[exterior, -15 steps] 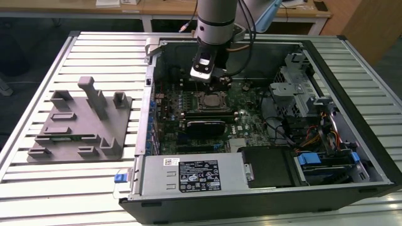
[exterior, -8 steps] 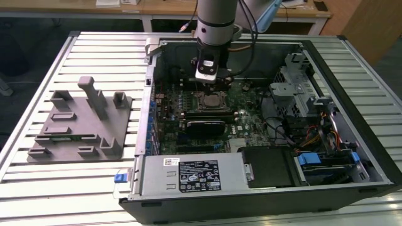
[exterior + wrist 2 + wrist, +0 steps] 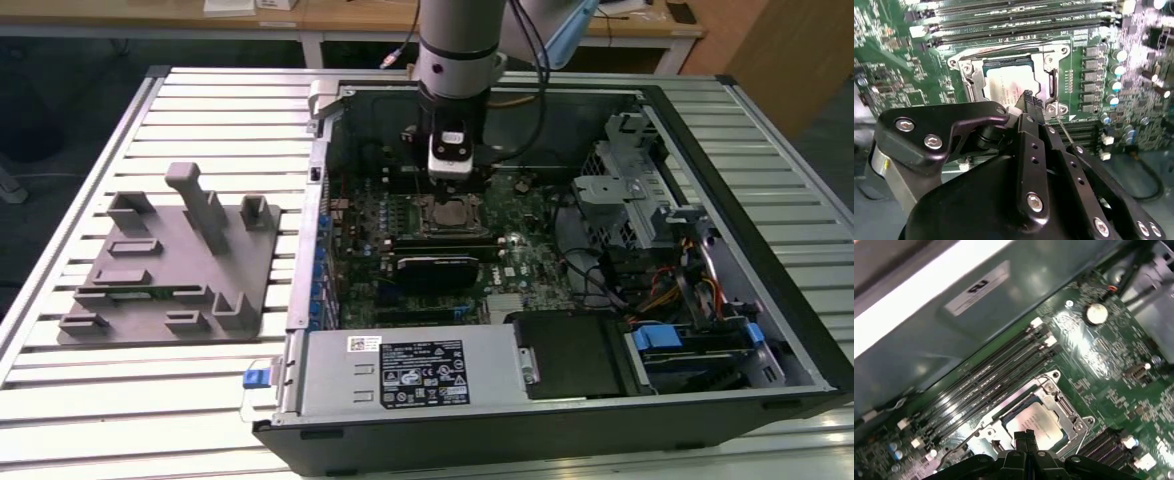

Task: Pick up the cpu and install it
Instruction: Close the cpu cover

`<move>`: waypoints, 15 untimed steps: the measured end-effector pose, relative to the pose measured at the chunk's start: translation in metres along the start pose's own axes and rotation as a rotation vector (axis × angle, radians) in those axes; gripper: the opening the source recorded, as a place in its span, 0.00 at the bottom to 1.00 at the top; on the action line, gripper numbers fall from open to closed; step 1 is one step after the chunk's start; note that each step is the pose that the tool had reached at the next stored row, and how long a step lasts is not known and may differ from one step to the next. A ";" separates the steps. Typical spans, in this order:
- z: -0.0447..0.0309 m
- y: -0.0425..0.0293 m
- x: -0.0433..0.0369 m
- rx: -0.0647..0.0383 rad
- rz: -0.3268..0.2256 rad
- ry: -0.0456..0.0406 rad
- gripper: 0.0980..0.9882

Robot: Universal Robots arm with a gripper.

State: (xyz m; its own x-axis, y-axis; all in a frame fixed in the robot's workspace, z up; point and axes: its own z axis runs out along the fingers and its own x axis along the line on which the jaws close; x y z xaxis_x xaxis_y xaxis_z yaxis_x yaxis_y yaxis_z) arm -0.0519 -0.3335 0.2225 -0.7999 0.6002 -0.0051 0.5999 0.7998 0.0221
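A ribbed, silver-grey aluminium counter carried a black computer case lying open on its side. A grey plastic fixture tray sat beside it, towards the exterior view's left. In the near end of the case was a silver metal power supply box.

The pale grey robot arm reached straight down into the case over the green motherboard. Its black metal fingers were pressed together with nothing between them, as both wrist views showed.

The cpu, a small flat square chip with a silver-grey metal top, lay flat inside the square metal-framed socket on the motherboard. It also showed in the second wrist view and, directly under the arm, in the exterior view.

The fingertips stood right over the edge of the cpu, but I could not tell whether they touched it. Long black memory slots ran just beside the socket, on the side away from the fingers.
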 end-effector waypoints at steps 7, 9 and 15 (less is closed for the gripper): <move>0.0026 0.0000 0.0000 -0.001 -0.127 0.0027 0.01; 0.0037 -0.0001 0.0000 -0.001 -0.165 0.0034 0.01; 0.0065 -0.0002 0.0000 -0.003 -0.274 0.0037 0.01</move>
State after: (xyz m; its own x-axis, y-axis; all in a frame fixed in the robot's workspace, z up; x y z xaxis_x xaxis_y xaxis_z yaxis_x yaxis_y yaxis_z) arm -0.0519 -0.3335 0.2160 -0.9325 0.3611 -0.0075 0.3609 0.9323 0.0231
